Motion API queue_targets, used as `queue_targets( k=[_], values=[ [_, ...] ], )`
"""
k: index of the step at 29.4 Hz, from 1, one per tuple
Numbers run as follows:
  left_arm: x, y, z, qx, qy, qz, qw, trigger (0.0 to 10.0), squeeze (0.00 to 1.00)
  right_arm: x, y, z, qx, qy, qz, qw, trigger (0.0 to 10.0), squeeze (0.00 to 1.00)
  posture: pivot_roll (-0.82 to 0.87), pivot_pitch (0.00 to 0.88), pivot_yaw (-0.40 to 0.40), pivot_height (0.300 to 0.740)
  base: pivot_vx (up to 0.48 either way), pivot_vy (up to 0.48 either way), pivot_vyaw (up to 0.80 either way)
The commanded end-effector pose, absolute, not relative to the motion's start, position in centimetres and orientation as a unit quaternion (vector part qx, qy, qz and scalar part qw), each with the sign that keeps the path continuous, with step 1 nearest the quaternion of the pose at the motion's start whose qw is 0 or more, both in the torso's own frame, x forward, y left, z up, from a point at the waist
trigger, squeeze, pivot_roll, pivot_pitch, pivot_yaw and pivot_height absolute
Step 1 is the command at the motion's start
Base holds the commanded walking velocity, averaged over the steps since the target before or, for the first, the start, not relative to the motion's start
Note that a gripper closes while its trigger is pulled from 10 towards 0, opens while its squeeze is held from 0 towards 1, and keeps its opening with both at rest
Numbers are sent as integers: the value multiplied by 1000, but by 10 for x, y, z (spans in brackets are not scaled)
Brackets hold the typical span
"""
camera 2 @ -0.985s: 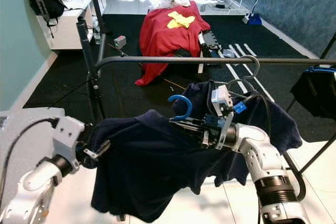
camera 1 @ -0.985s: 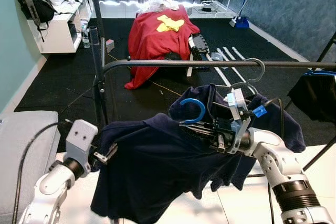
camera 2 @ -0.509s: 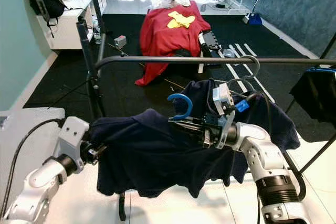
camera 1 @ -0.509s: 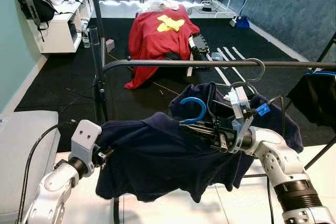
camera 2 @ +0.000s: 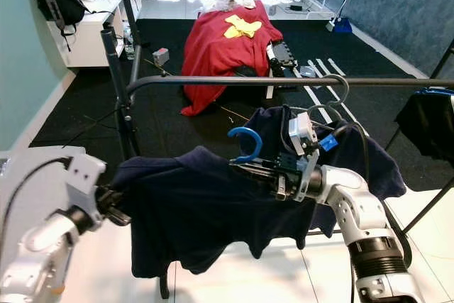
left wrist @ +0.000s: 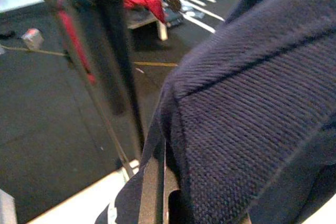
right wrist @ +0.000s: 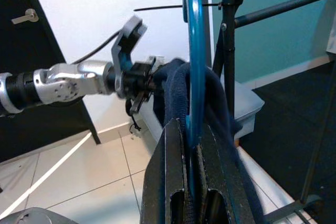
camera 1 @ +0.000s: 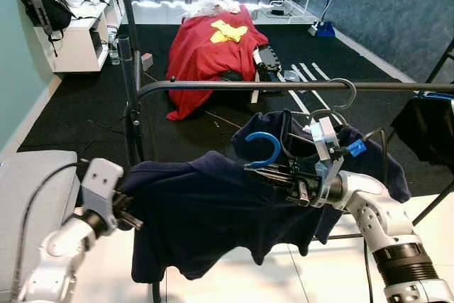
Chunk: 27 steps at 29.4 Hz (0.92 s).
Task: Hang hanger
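the step in hand is pulling the shirt's side out sideways: the right end effector [camera 1: 280, 173] is clamped on the neck of the blue hanger [camera 1: 262, 148], whose hook stands upright just below and in front of the clothes rail [camera 1: 234, 85]. the dark shirt [camera 1: 213, 211] hangs on it, spread out sideways. the left end effector [camera 2: 113, 207] is pinched on the shirt's far shoulder edge, holding it out level.

next, in my judgement, the hook has to rise above the rail, cross it and drop on. open rail lies between the corner post [camera 1: 131, 97] and a grey wire hanger [camera 1: 339, 97] already hung; the blue hook sits under that gap, nearer the wire hanger. the shirt's bulk may drag on the rail, so the left side should release late.
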<state>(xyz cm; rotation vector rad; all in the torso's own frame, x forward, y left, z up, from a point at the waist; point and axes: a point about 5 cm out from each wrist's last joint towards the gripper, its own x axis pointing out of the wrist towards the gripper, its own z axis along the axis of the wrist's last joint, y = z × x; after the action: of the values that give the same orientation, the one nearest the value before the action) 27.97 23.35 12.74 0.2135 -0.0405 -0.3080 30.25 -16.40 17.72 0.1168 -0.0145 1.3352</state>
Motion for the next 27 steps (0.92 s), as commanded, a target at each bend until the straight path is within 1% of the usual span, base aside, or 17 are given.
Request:
queue_targets(
  k=[1, 2, 3, 5, 8, 9, 11, 16, 17, 20, 23, 26, 27],
  values=[
    [277, 269, 133, 116, -19, -77, 990, 0, 0, 300, -179, 176, 49, -6, 604, 795, 0, 0, 108, 34, -59, 740, 0, 0, 0],
    [277, 269, 133, 116, -19, -77, 990, 0, 0, 300, -179, 176, 49, -6, 604, 795, 0, 0, 108, 34, -59, 740, 0, 0, 0],
    [278, 280, 137, 120, -21, -49, 991, 0, 0, 298, -180, 173, 51, -1, 603, 796, 0, 0, 108, 34, -61, 740, 0, 0, 0],
    [278, 280, 137, 120, -21, -49, 991, 0, 0, 298, -180, 173, 51, -1, 603, 796, 0, 0, 108, 34, -61, 740, 0, 0, 0],
    [279, 310, 143, 125, -11, 47, 991, 0, 0, 288, -183, 165, 63, 11, 600, 797, 0, 0, 106, 37, -60, 740, 0, 0, 0],
    [279, 310, 143, 125, -11, 47, 991, 0, 0, 288, -183, 165, 63, 11, 600, 797, 0, 0, 106, 37, -60, 740, 0, 0, 0],
    [279, 319, 141, 129, 1, 76, 989, 0, 0, 284, -186, 165, 71, 11, 597, 799, 0, 0, 104, 38, -58, 740, 0, 0, 0],
    [277, 328, 136, 135, 17, 114, 984, 0, 0, 281, -192, 167, 80, 9, 592, 802, 0, 0, 100, 39, -55, 740, 0, 0, 0],
    [276, 334, 135, 140, 24, 136, 980, 0, 0, 281, -196, 168, 87, 5, 586, 806, 0, 0, 98, 40, -55, 740, 0, 0, 0],
    [275, 339, 135, 142, 29, 151, 978, 0, 0, 281, -200, 170, 93, 2, 581, 809, 0, 0, 97, 41, -56, 740, 0, 0, 0],
    [271, 349, 131, 146, 45, 184, 971, 0, 0, 280, -207, 172, 100, -5, 567, 818, 0, 0, 96, 42, -57, 740, 0, 0, 0],
    [269, 352, 128, 149, 56, 195, 968, 0, 0, 280, -209, 172, 104, -9, 560, 822, 0, 0, 97, 45, -57, 740, 0, 0, 0],
    [267, 353, 123, 152, 70, 202, 965, 0, 0, 284, -211, 175, 107, -29, 538, 836, 0, 0, 97, 47, -57, 740, 0, 0, 0]
  ],
)
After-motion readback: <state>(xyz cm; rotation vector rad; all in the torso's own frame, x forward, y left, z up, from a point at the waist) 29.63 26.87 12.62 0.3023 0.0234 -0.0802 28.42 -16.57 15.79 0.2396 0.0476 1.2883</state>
